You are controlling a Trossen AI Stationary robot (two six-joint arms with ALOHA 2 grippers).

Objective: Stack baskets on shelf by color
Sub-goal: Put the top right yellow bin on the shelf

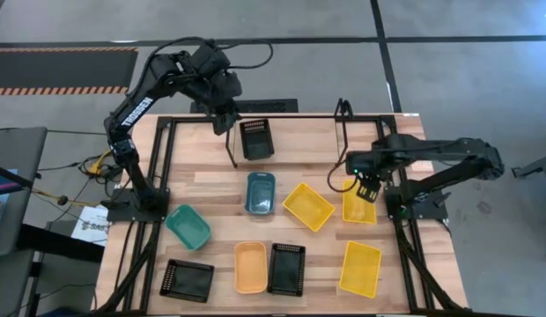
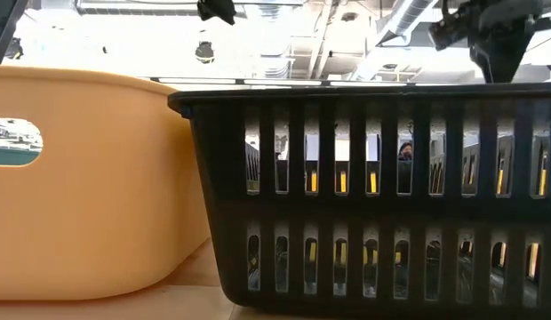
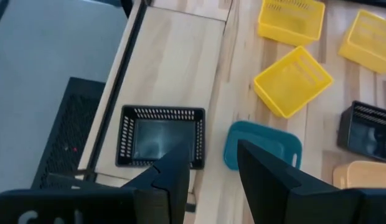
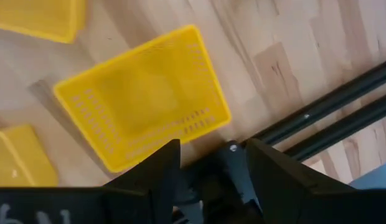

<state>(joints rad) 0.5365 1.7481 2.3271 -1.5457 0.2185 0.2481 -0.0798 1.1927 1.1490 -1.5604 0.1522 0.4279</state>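
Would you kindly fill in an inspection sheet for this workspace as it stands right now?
Surface: wooden table, bare planks between the baskets.
Job's things: one black basket stands at the far edge by the shelf; blue-grey basket, teal basket, orange basket, two more black baskets and three yellow baskets lie loose on the table.
Clutter: nothing seen.
Grippers: left gripper open, above the far black basket; right gripper open, over a yellow basket.
Cables: wires on the floor beside the table.
Surroundings: grey floor, papers by the table.
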